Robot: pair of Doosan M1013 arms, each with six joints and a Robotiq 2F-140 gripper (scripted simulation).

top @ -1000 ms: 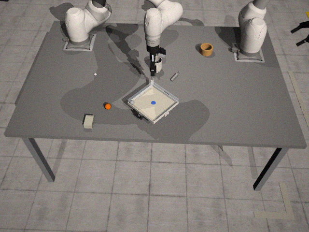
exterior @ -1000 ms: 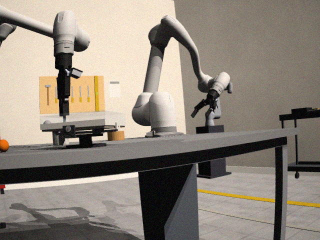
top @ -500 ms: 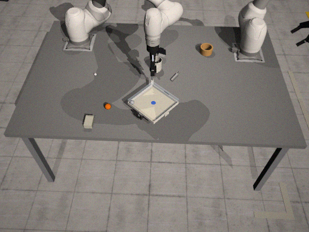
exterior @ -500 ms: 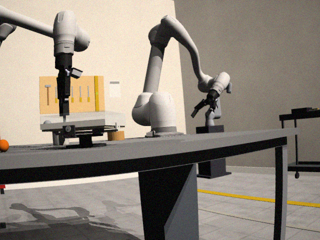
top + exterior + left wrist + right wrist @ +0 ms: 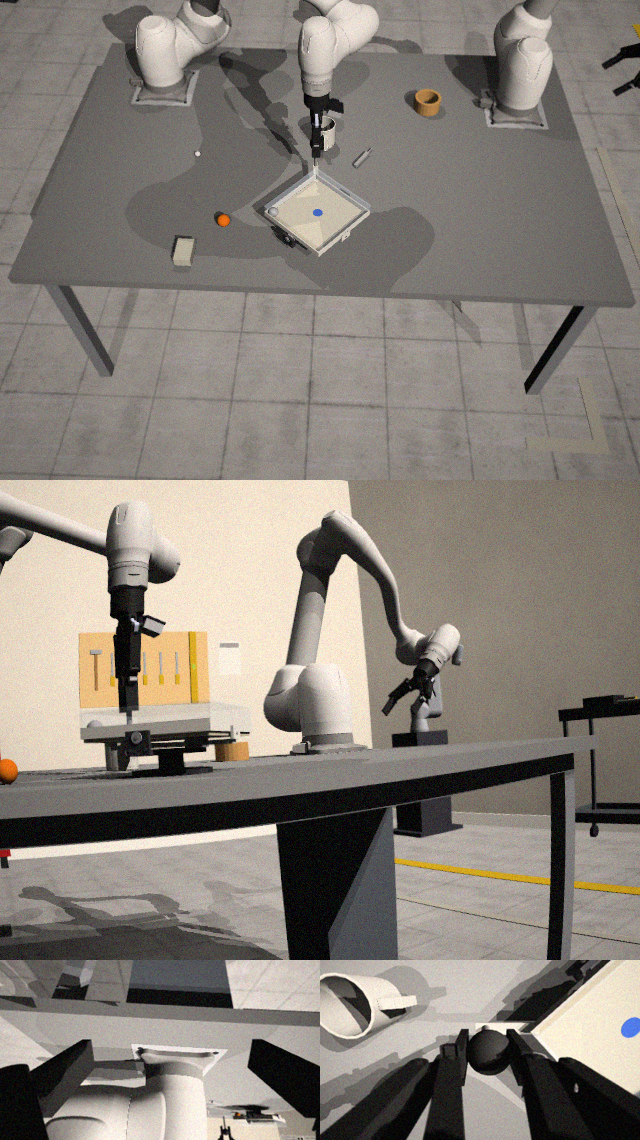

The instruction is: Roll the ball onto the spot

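Observation:
The clear-lidded plate [image 5: 338, 206] [image 5: 175, 728] [image 5: 590, 1035] is a cream square tray on a dark stand. In the exterior view its rim slopes slightly down to the left. The steel ball [image 5: 273, 211] [image 5: 94, 723] rests in its left corner in the top view, away from the blue printed spot [image 5: 317, 212] [image 5: 631, 1027] at the middle. My right gripper [image 5: 315, 155] [image 5: 128, 708] is shut on a dark round knob [image 5: 489, 1054] at the plate's back corner. My left gripper [image 5: 612, 79] [image 5: 406, 704] [image 5: 170, 1054] is open and empty, far off beyond the table's right side.
A white mug [image 5: 329, 136] [image 5: 384, 994] stands behind the plate, close to my right gripper. A grey tool [image 5: 362, 158] and an orange cup [image 5: 427, 105] [image 5: 232, 751] are to the right. An orange ball [image 5: 223, 220] [image 5: 7, 771], a cream block [image 5: 183, 252] and a small white ball [image 5: 197, 153] are left.

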